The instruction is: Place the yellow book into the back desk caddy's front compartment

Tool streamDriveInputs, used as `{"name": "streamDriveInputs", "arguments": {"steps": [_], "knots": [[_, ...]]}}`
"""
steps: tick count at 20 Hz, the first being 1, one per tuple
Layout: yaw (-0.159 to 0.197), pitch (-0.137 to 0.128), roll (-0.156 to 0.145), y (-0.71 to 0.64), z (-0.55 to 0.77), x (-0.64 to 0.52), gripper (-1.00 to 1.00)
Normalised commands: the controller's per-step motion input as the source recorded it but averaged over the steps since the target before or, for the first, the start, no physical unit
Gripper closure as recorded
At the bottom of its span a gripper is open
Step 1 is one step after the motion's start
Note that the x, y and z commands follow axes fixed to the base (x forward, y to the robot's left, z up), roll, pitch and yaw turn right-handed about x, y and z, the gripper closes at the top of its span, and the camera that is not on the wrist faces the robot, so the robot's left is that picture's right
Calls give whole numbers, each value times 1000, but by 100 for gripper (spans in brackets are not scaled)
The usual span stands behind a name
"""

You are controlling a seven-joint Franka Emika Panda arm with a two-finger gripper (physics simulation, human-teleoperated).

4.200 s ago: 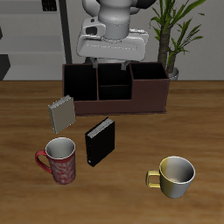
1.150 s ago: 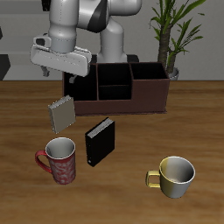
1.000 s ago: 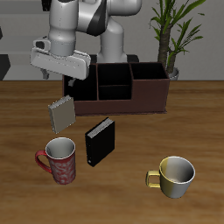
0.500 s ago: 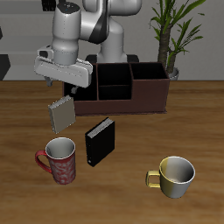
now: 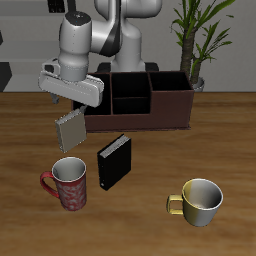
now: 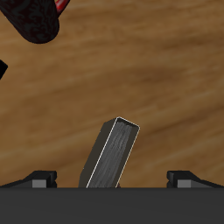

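Note:
The yellow book (image 5: 69, 130) is a thin tan-grey book that stands tilted on the table just in front of one end of the back desk caddy (image 5: 170, 112). My gripper (image 5: 69, 103) hangs right above the book, open and empty, apart from it. In the wrist view the book (image 6: 112, 156) lies between my two fingertips (image 6: 39, 178), and the gripper (image 6: 112, 179) is spread wide around its top edge. The front compartment (image 5: 130, 104) is the small black cell in the caddy's split middle; it looks empty.
A black upright book (image 5: 114, 161) stands nearer the table's front edge. A red mug (image 5: 69, 183) sits in front of the yellow book and also shows in the wrist view (image 6: 33, 17). A yellow mug (image 5: 200, 200) sits near the front. A potted plant (image 5: 196, 40) stands behind the caddy.
The gripper has moved from above the caddy sideways to over the yellow book and has come down toward its top. The book and the other things have not moved.

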Motion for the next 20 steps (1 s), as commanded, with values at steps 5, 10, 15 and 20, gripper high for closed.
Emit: {"name": "streamDriveInputs", "arguments": {"steps": [5,10,15,20], "knots": [[-53,2,-5,-43,-171,34,-100],[-42,29,-2,26,-211,45,-100],[-57,71,-18,-168,-387,23,-100],[-4,14,-14,-18,-83,-3,100]]}}
